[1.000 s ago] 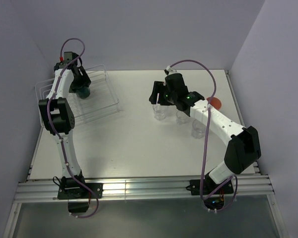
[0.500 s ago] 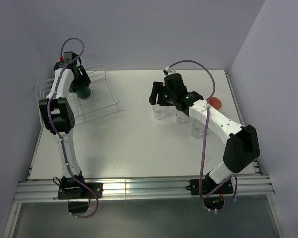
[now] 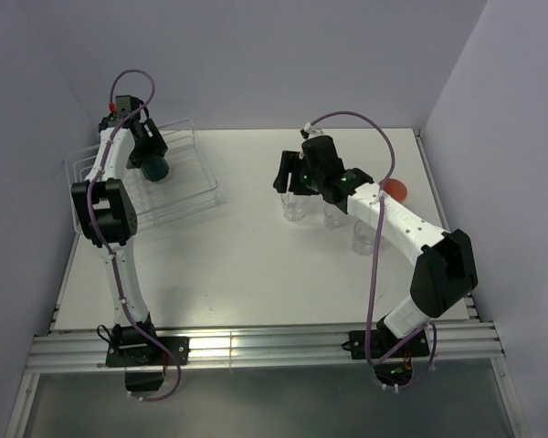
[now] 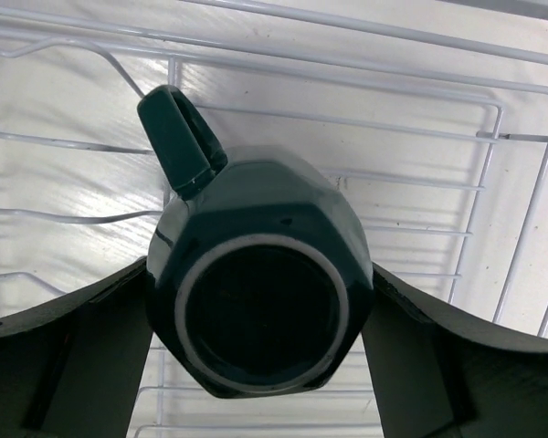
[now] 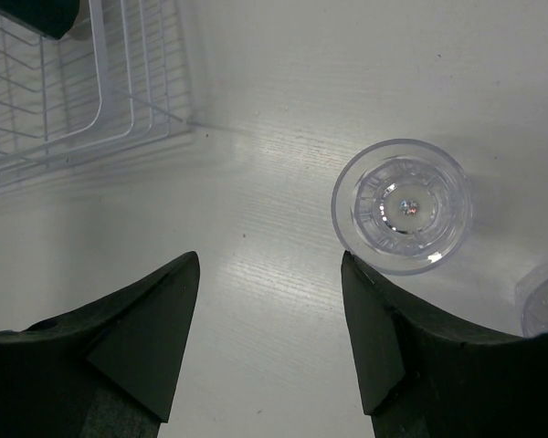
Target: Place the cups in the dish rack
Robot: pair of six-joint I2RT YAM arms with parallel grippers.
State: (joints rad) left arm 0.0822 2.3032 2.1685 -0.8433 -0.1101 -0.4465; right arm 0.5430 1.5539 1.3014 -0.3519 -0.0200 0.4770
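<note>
White desk point(image 3: 247, 265) boxed in by pale lilac walls, arms bolted at the near edge. Dish rack point(image 3: 187, 196) is sitting at the far left of the desk. Left gripper point(image 4: 260, 365) is hanging inside the rack with the green mug point(image 4: 260, 301) between its fingers, mug upside down, handle pointing up-left in the wrist view; fingers are flanking it on both sides, but I can't tell if they're gripping or letting go, or whether the mug is resting on the wires. Right gripper point(image 5: 269, 328) is hovering wide open over bare desk, just beside one clear tumbler point(image 5: 402, 205), nothing held. Two more clear tumblers point(image 3: 363, 239) are standing near it, partly hidden by the arm, and the pink cup point(image 3: 395, 190) is further right by the wall. Progress call: mug is about placed, no other cup visible in the rack, so four are waiting: three tumblers and the pink one.
</note>
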